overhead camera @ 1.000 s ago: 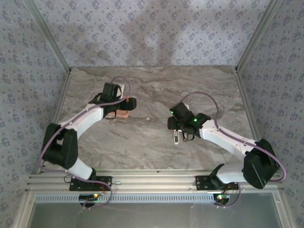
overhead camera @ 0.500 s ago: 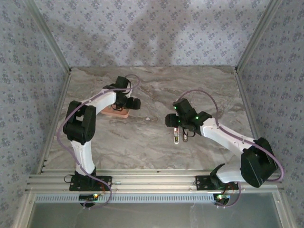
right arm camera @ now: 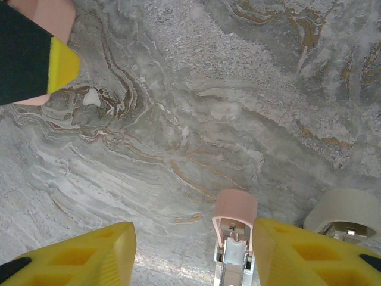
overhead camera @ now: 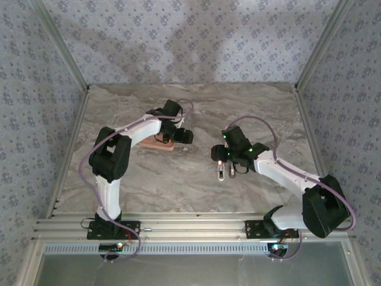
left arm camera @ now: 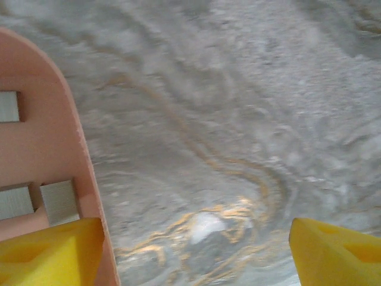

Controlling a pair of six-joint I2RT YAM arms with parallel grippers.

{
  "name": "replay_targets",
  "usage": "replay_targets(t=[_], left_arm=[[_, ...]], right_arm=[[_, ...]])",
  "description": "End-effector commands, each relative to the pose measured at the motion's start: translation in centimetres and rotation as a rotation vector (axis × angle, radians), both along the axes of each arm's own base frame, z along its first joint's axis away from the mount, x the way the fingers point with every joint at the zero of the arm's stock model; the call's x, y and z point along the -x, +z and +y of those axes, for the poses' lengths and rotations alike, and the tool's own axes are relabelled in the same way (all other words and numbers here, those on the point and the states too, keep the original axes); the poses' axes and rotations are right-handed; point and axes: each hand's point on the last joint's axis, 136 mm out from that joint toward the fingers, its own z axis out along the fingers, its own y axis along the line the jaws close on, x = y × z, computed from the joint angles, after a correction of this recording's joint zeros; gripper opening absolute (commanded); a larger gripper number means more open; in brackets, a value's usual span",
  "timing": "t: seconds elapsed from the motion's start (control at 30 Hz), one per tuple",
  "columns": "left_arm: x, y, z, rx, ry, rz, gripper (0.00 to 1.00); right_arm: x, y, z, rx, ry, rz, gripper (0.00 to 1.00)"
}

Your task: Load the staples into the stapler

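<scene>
Nearest me, the right tool (right arm camera: 191, 257) is hanging low over the desk (right arm camera: 196, 119) with its fingers standing apart, so it is not pinching anything. The stapler (right arm camera: 234, 235) is sitting open there. Its pink end is lying between the fingers, just against one finger (right arm camera: 297, 256), and a second, greyish-white stapler is showing on that finger's outer side. Farther out, the left tool (left arm camera: 193, 253) is hovering spread wide, with one fingertip (left arm camera: 50, 247) overlapping the edge of the salmon tray (left arm camera: 80, 149). The staples (left arm camera: 59, 201) are resting inside that tray as short grey strips.
</scene>
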Motion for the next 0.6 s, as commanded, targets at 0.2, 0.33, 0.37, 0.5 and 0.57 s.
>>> replay_targets(t=[0.2, 0.33, 0.37, 0.5, 0.57], left_arm=[[1.5, 3.6, -6.3, 0.174, -0.03, -0.025, 0.8], [1.1, 6.2, -4.0, 0.147, -0.014, -0.105, 0.8], [1.0, 6.6, -3.2, 0.139, -0.002, -0.118, 0.8], [0.4, 7.8, 1.6, 0.131, 0.089, -0.148, 0.81], [0.5, 8.2, 3.7, 0.136, 0.13, -0.159, 0.81]], right_arm=[[0.1, 1.2, 0.0, -0.033, 0.0, -0.027, 0.54], [-0.6, 2.1, 0.9, -0.065, 0.013, -0.049, 0.54], [-0.8, 2.2, 1.4, -0.078, 0.023, -0.05, 0.54], [-2.2, 2.8, 3.6, -0.088, 0.115, -0.051, 0.55], [-3.2, 3.1, 4.7, -0.073, 0.183, -0.061, 0.56]])
